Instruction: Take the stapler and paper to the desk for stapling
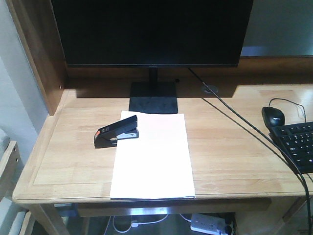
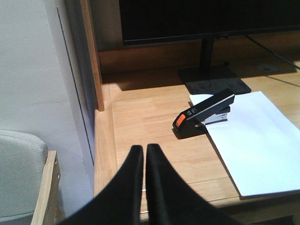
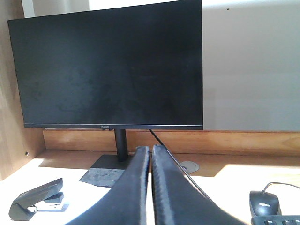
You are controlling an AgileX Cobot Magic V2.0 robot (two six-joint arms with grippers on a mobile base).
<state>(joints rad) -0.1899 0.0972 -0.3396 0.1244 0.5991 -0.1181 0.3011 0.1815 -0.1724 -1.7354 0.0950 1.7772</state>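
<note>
Currently stapler (image 1: 117,132) rests on paper's (image 1: 152,157) far-left corner, both flat on surface (image 1: 73,161) before monitor (image 1: 151,32). Left tool (image 2: 144,152) closed, holding nothing, near surface's left edge. Right tool (image 3: 151,152) closed, holding nothing, facing monitor.

Stapler (image 1: 117,132) overlaps the paper's (image 1: 152,159) far-left corner (desk (image 1: 68,156) centre).

— What is sitting along the back edge?
— A wide black flat-screen monitor (image 1: 151,32) is standing there on its black square base (image 1: 153,97).
— And toward the right edge?
— A black computer mouse (image 1: 273,116) is lying beside a black keyboard (image 1: 299,145), and a thin black cable (image 1: 239,122) is trailing across toward the front right corner.
</note>
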